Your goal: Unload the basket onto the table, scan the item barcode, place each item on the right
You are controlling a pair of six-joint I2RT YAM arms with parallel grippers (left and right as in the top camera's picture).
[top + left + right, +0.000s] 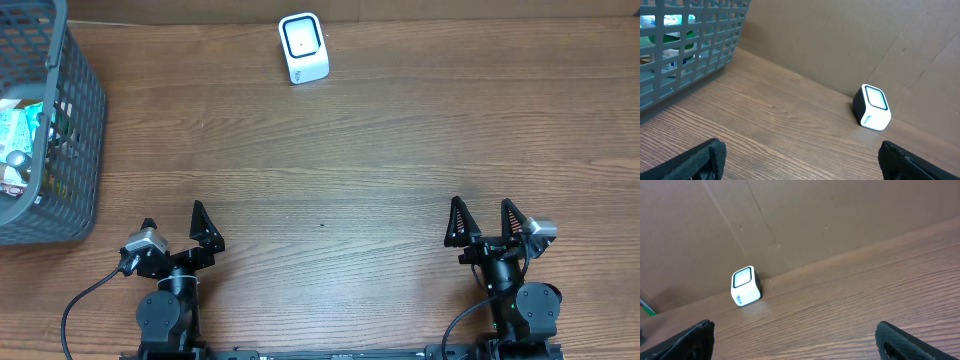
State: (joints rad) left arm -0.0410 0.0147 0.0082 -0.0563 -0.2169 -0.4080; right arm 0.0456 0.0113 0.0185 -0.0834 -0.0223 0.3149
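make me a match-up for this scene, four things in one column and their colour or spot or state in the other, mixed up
Things:
1. scanner
2. basket
3. left gripper
4. right gripper

Descriptions:
a. grey mesh, at the left edge of the table
b. open and empty, at the near edge on the basket's side
c. white with a dark-framed window, standing at the far edge
d. open and empty, at the near edge on the side away from the basket

Pairs: 1-c, 2-a, 3-b, 4-d
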